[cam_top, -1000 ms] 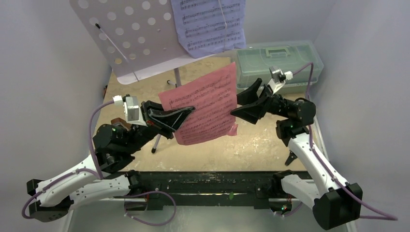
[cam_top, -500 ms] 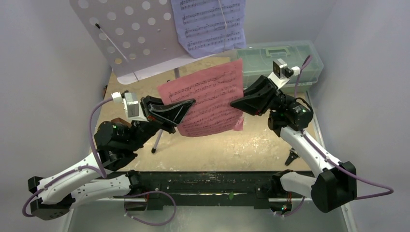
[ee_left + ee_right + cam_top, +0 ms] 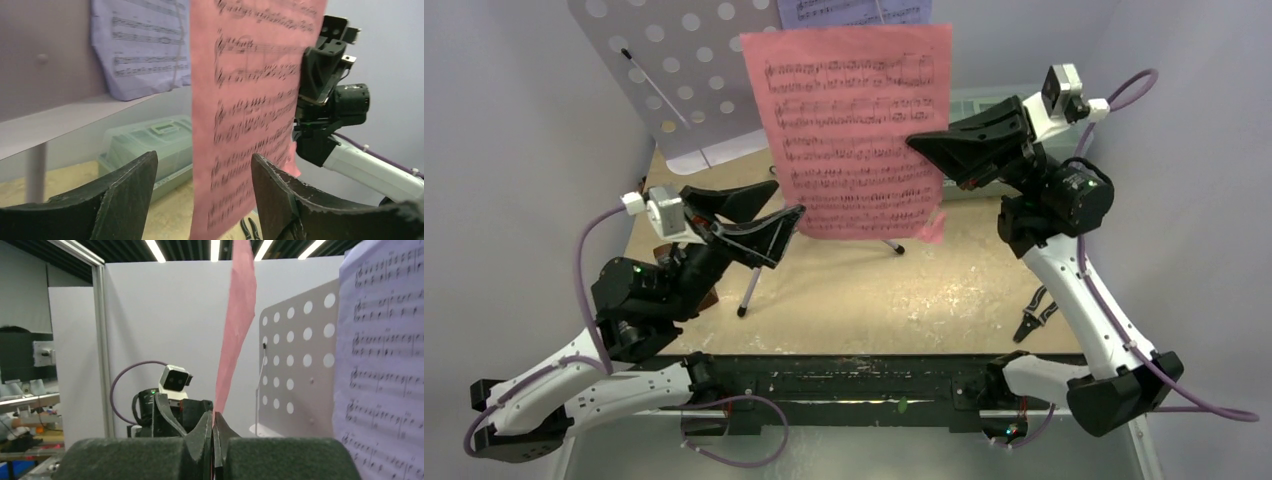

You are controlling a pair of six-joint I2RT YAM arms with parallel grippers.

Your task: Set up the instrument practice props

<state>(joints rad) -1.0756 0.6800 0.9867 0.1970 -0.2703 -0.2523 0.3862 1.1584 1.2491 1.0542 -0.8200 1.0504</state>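
Note:
The pink music sheet (image 3: 854,130) hangs upright in the air in front of the lavender perforated music stand (image 3: 694,80). My right gripper (image 3: 919,140) is shut on the sheet's right edge; the right wrist view shows the pink music sheet (image 3: 237,330) edge-on, rising from the closed right gripper (image 3: 213,420). My left gripper (image 3: 786,198) stands open at the sheet's left edge, holding nothing. In the left wrist view the pink music sheet (image 3: 245,115) hangs beyond the open left gripper (image 3: 204,157). The pale-blue sheet (image 3: 854,10) rests on the stand. The metronome is mostly hidden behind my left arm.
A translucent green lidded box (image 3: 974,97) sits at the back right, largely hidden by my right gripper and arm. Small black pliers (image 3: 1034,312) lie near the right arm's base. The stand's thin legs (image 3: 749,295) reach the table's middle. White walls close in on both sides.
My right gripper shut on the pink sheet's right edge and lifted it up toward the stand. My left gripper let go of the sheet, opened and drew back to the left.

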